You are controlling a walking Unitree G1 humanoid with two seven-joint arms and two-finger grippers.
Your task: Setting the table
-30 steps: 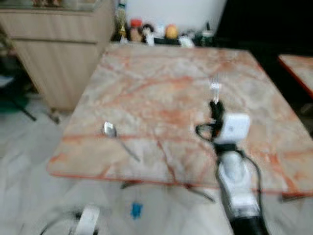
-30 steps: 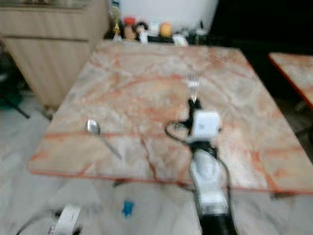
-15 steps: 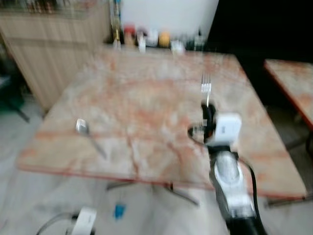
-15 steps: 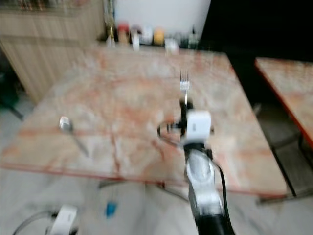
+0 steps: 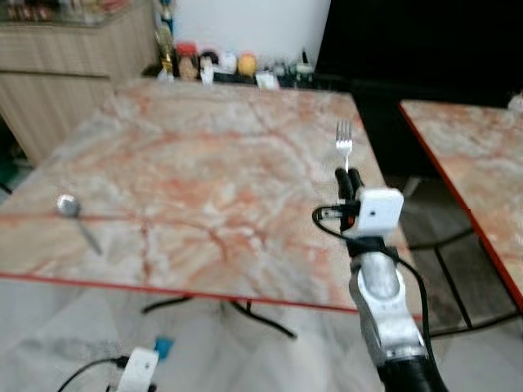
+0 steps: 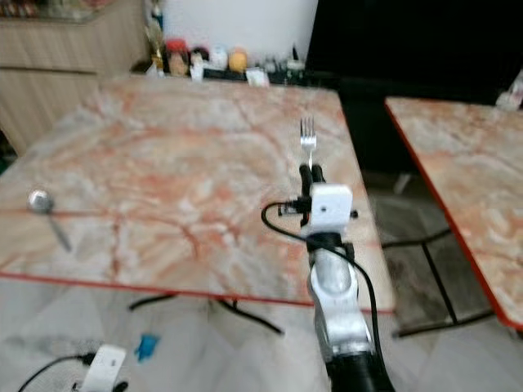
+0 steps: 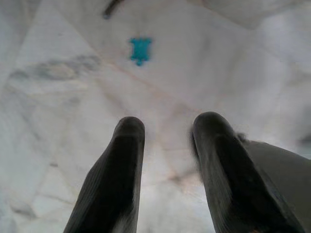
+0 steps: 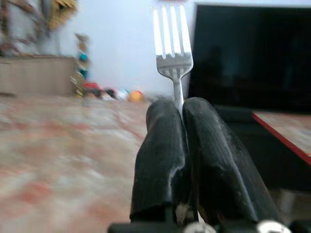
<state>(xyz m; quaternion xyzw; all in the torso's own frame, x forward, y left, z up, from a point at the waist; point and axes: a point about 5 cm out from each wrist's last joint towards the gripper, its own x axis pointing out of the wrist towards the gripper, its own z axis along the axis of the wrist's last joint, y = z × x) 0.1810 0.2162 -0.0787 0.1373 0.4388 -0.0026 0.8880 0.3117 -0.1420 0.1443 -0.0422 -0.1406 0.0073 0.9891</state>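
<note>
A silver fork [image 5: 344, 140] stands tines-up in my right gripper [image 5: 346, 181], whose black fingers [image 8: 165, 141] are shut on its handle. The gripper hovers over the right side of the marble table [image 5: 204, 163], near its right edge. A silver spoon [image 5: 75, 216] lies flat on the table near its front left corner, far from the fork. My left gripper [image 7: 167, 128] hangs low with its fingers apart over the pale floor, holding nothing.
Jars and bottles [image 5: 221, 64] stand beyond the table's far edge. A wooden cabinet [image 5: 57, 57] stands at the back left. A second marble table [image 5: 474, 155] is to the right across a gap. A blue scrap [image 7: 140, 49] lies on the floor.
The camera has swung to the right, so the table and spoon shifted left and more of the second table came into view. The right gripper keeps its hold on the fork.
</note>
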